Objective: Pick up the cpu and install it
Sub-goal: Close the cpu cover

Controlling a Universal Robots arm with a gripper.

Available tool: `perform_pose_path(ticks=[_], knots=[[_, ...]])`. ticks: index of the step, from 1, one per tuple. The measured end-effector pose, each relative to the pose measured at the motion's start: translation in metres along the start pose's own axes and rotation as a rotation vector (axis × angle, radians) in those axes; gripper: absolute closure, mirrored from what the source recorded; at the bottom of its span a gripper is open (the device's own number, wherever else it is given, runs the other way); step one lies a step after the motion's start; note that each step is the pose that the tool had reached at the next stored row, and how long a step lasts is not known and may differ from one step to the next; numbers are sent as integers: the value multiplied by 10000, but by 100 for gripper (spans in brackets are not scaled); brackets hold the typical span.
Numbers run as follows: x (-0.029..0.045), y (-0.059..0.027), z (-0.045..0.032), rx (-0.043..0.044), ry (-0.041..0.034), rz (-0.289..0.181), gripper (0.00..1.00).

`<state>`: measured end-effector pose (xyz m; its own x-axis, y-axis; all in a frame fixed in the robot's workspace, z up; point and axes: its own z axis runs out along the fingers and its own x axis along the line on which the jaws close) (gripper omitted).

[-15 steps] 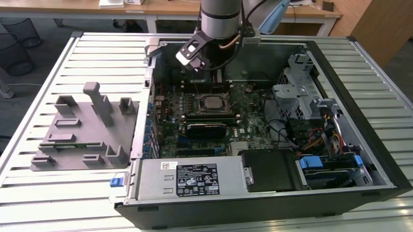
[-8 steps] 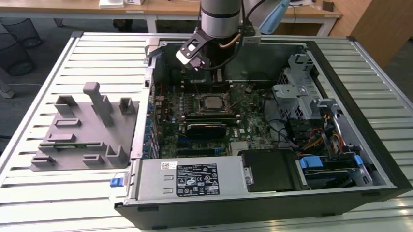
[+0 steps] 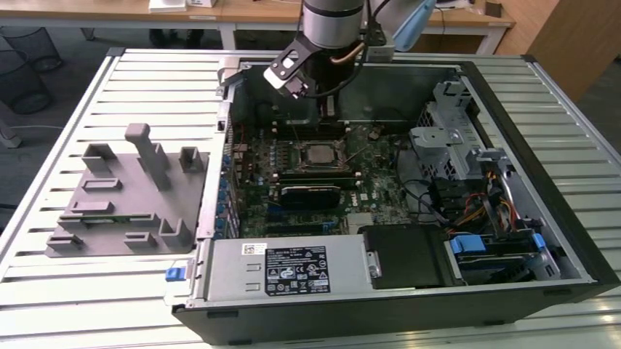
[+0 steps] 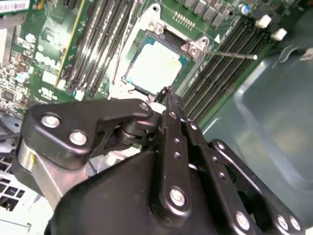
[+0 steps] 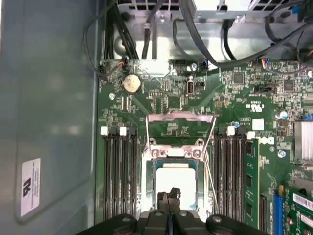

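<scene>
Black gripper (image 4: 166, 94) hung over the open black computer case (image 3: 388, 314), above the green motherboard (image 3: 254, 195). Its fingers (image 4: 173, 117) were pressed together tip to tip, with nothing held between them. The cpu (image 4: 155, 66), a small flat square chip with a silvery-white metal top, lay flat in the dark-framed square socket (image 5: 199, 181) on the motherboard. In both wrist views it sat just past the fingertips; whether they touched it could not be told. The socket's thin metal load plate (image 5: 181, 128) was swung open, off the chip. A thin wire lever (image 4: 234, 55) stuck out beside the socket. The case lay on its side on a white slatted table (image 3: 78, 305). A grey plastic fixture block (image 3: 126, 196) sat on the table at the exterior view's left of the case, well apart from the gripper.
</scene>
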<state>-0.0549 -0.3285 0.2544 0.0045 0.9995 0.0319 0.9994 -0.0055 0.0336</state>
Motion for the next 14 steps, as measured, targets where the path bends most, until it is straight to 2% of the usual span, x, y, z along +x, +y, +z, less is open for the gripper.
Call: perform_pose_path(ticks=[7,10,12,14], knots=[[-133,1,-5,2,6,1,89],[-134,41,-3,25,5,2,89],[-134,89,-2,85,7,5,89],[-135,100,-15,129,2,4,89]])
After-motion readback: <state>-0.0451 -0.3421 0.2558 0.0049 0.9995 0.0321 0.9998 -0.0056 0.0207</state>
